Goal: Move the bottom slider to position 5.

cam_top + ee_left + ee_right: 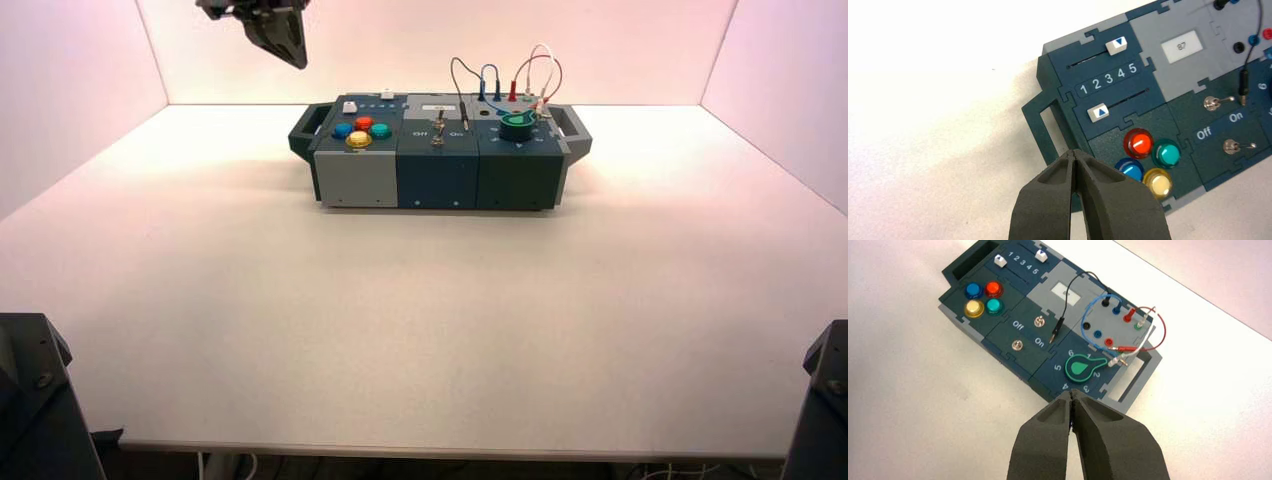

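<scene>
Your left gripper [278, 38], upper left of frame: closed, empty. Bottom slider [1098, 112]: small, probably stiffish; nudge its side.

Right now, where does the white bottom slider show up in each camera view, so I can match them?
High view: white bottom slider, box's upper left, behind the blue button.
Left wrist view: just above center, at 1, the knob with the upward blue triangle.
Right wrist view: upper left, near 1.
Shared landmark: red button.

Right claw [1071, 405] hides box's [1013, 315] near edge partly.
</scene>
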